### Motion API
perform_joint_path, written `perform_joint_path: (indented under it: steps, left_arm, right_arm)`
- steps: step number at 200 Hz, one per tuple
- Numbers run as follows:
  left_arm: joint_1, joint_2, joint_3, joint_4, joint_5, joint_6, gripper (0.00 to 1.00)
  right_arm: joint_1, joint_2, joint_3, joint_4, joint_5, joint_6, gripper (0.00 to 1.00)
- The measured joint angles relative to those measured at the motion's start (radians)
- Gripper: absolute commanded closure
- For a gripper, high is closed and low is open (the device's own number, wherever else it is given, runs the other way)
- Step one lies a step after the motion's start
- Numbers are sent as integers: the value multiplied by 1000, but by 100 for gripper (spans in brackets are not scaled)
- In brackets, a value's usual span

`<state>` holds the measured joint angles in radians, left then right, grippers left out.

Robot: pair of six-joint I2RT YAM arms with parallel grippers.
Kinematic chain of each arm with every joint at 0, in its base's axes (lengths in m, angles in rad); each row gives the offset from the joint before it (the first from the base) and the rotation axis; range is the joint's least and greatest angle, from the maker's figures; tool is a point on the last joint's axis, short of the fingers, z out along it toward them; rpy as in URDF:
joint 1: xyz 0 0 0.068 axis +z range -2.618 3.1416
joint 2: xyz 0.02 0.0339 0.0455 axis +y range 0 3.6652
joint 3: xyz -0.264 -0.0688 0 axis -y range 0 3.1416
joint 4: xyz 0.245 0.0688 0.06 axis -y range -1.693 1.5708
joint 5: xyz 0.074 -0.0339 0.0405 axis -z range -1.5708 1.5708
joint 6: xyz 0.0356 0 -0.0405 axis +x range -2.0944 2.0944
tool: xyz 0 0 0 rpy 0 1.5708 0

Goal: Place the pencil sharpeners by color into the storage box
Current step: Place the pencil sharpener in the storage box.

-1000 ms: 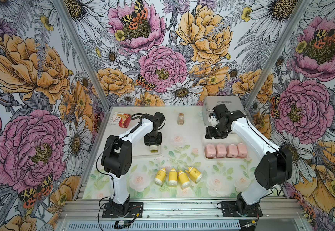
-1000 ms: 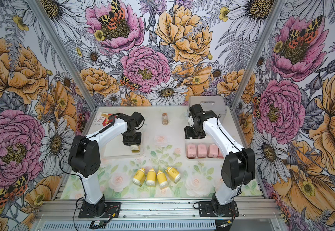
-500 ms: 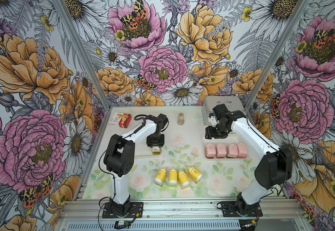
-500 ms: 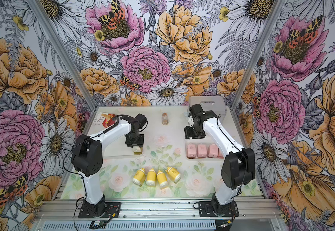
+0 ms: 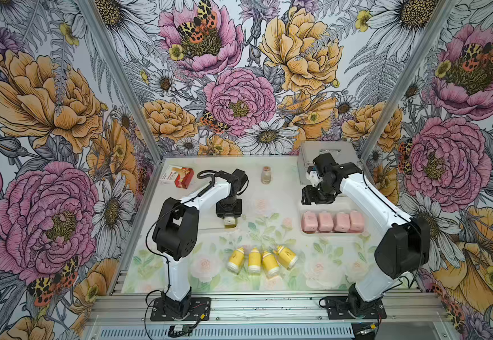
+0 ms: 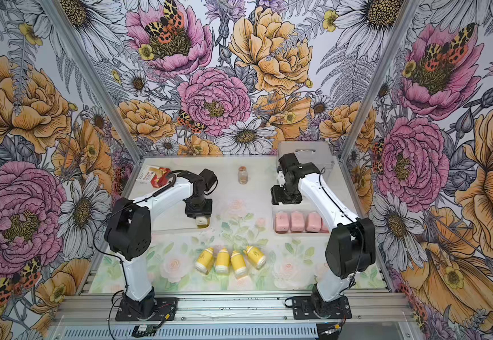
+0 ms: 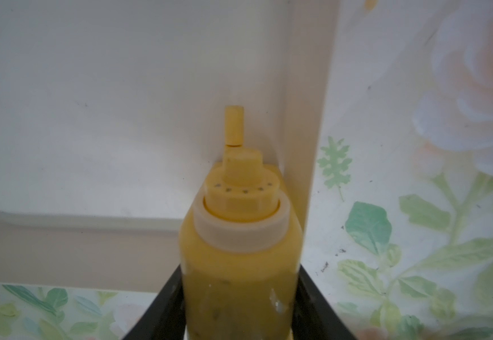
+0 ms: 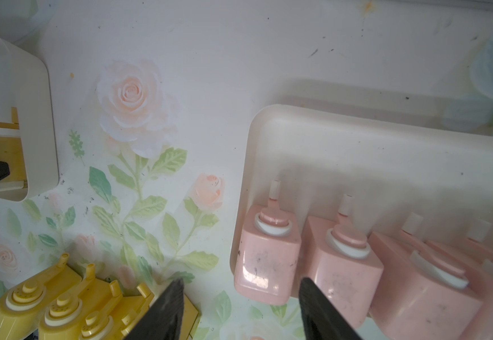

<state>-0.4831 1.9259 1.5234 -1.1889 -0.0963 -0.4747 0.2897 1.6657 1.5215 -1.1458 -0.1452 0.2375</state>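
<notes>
Pink sharpeners (image 5: 325, 222), four of them, lie side by side along the near edge of the right-hand cream tray (image 8: 371, 147), spouts pointing to the far side. The right gripper (image 8: 242, 282) hangs above the left end of that tray, its black fingers parted and nothing between them. Across the table (image 5: 312, 273), the left gripper (image 5: 229, 217) is clamped on a yellow sharpener (image 7: 239, 265). It holds the sharpener level, spout to the far side and white end to the near side, at the near right corner of the left-hand cream tray (image 7: 107, 103), close against the right wall. Whether the sharpener touches the tray floor I cannot tell. Four more yellow sharpeners (image 5: 254, 260) lie in a tight row on the table near the front, between the two arms. On the far side stand a small jar (image 5: 265, 175), a red-and-white carton (image 5: 177, 176) to the left and a grey lidded case (image 6: 307, 150) in the right corner.
</notes>
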Motion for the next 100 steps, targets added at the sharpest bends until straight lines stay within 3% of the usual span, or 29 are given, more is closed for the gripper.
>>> perform_joint_path:
  steps: [100]
  left_arm:
    - [-8, -4, -53, 34, 0, -17, 42]
  right_arm:
    - [0, 0, 0, 0, -3, 0, 36]
